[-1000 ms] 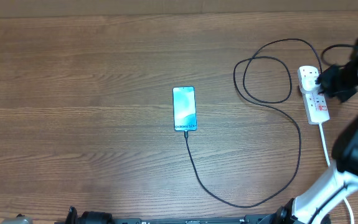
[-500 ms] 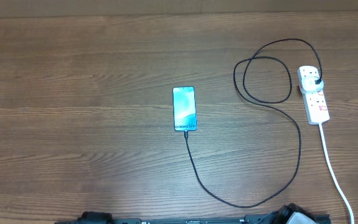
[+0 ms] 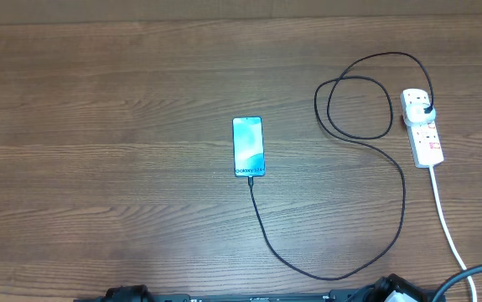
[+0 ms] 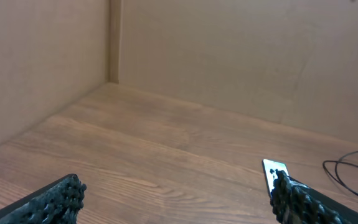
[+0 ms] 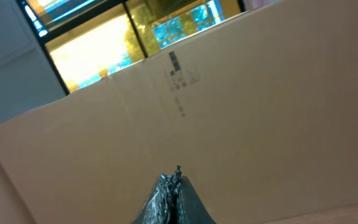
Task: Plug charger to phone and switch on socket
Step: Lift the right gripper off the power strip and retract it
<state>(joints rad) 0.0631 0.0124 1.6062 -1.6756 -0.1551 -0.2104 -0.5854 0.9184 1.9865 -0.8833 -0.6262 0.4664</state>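
The phone (image 3: 248,147) lies flat mid-table with its cyan screen lit. The black charger cable (image 3: 341,273) runs from the phone's near end, loops right and coils up to its white plug (image 3: 426,107), which sits in the white socket strip (image 3: 423,127) at the right. In the left wrist view my left gripper (image 4: 175,196) is open and empty, well above the table, with the phone (image 4: 274,171) beside its right finger. In the right wrist view my right gripper (image 5: 172,190) is shut on nothing, pointing up at a cardboard wall. Neither gripper shows in the overhead view.
The socket's thick white cord (image 3: 446,220) runs down to the table's near right edge. Cardboard walls (image 4: 228,56) enclose the back and left of the table. Arm bases sit at the bottom edge (image 3: 391,289).
My right arm has pulled away from the socket strip and left the overhead view. The plug stays in the socket; phone and cable have not moved.
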